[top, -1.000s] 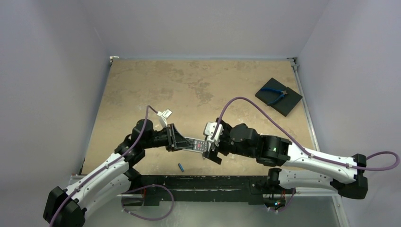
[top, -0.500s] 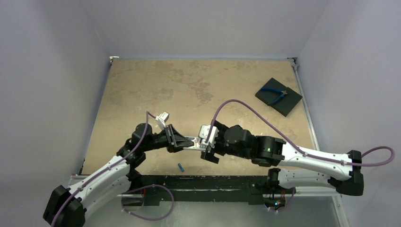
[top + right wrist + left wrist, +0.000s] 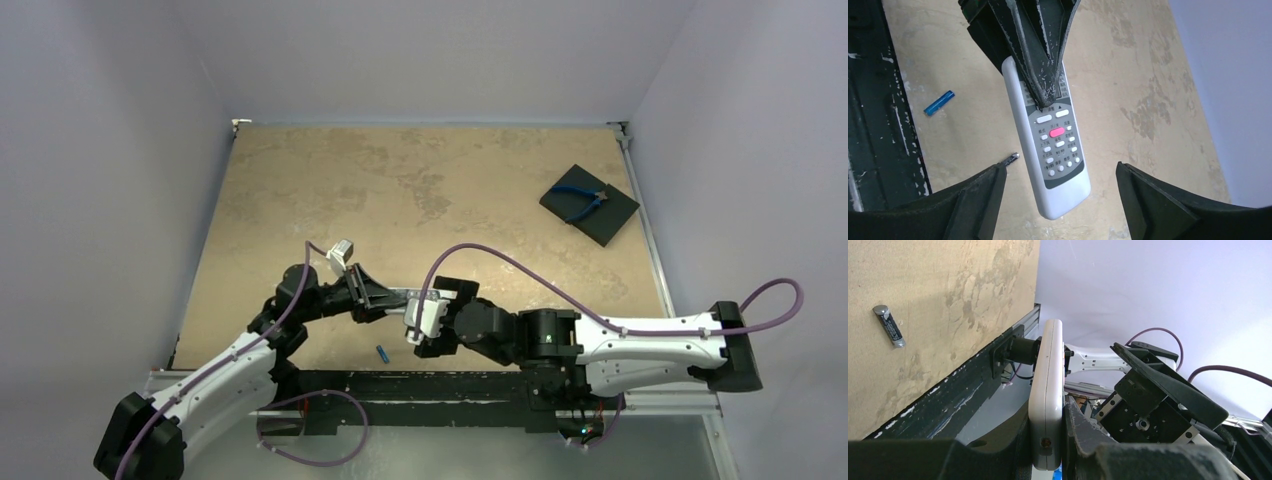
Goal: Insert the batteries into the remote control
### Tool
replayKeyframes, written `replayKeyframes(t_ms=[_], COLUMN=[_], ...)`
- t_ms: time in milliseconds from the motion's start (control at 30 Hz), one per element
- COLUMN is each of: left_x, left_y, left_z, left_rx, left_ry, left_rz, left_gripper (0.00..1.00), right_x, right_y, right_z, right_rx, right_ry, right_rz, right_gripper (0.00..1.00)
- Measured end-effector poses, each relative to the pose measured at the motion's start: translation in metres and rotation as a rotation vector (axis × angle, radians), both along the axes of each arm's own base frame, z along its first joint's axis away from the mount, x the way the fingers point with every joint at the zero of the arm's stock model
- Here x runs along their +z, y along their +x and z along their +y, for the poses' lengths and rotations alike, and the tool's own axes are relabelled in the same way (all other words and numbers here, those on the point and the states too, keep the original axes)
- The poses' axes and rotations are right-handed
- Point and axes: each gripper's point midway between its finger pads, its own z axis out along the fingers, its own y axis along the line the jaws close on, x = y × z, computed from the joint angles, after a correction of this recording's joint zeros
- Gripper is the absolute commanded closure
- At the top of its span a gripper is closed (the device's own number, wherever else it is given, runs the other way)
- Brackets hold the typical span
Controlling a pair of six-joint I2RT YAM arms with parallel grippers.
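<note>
My left gripper (image 3: 372, 293) is shut on the screen end of the white remote control (image 3: 400, 293) and holds it above the table near the front edge. In the left wrist view the remote control (image 3: 1047, 390) stands edge-on between the left gripper (image 3: 1046, 412) jaws. My right gripper (image 3: 1059, 170) is open, its fingers either side of the remote control (image 3: 1055, 150)'s button end without touching it. The blue battery (image 3: 939, 102) lies on the table, also seen from above as the blue battery (image 3: 382, 352). The dark battery (image 3: 890, 326) lies near it; only the dark battery's tip (image 3: 1011, 158) shows past my right finger.
A black square pad (image 3: 605, 222) with blue-handled pliers (image 3: 582, 199) sits at the far right of the table. The black front rail (image 3: 400, 385) runs just below the blue battery. Walls close in the table's left, back and right.
My right gripper has turned a little, keeping its jaws around the remote's free end and narrowing them slightly. The left gripper has turned the remote a little.
</note>
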Motion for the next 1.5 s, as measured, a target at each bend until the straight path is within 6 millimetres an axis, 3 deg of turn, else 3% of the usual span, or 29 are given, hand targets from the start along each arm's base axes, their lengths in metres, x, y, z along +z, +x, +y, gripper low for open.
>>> replayKeyframes(t_ms=[500,933,1067,1300,1367,1500], left_x=[0.004,0.008,0.011,0.013,0.011,0.010], left_y=[-0.002,-0.005,-0.005,-0.002,-0.002,-0.002], left_z=[0.002,0.002,0.003,0.004,0.004,0.004], left_rx=[-0.009,-0.017,-0.014,0.012,0.018,0.016], left_ry=[-0.021,-0.034,-0.042,-0.062,-0.064,-0.063], left_rz=[0.011,0.001,-0.003,0.060,0.098,0.116], left_gripper=[1.00,1.00,1.00,0.99,0.92,0.75], right_x=[-0.028,-0.026,-0.025,-0.028,-0.030,-0.031], right_y=[0.005,0.024,0.026,0.024,0.023,0.023], right_z=[0.004,-0.009,-0.010,-0.008,-0.009,-0.009], right_rx=[-0.090,-0.246,-0.260,-0.227,-0.209,-0.196], right_ry=[-0.164,-0.189,-0.182,-0.242,-0.277,-0.298], right_rz=[-0.181,-0.293,-0.309,-0.358,-0.380,-0.398], right_gripper=[0.22,0.38,0.52,0.92,1.00,1.00])
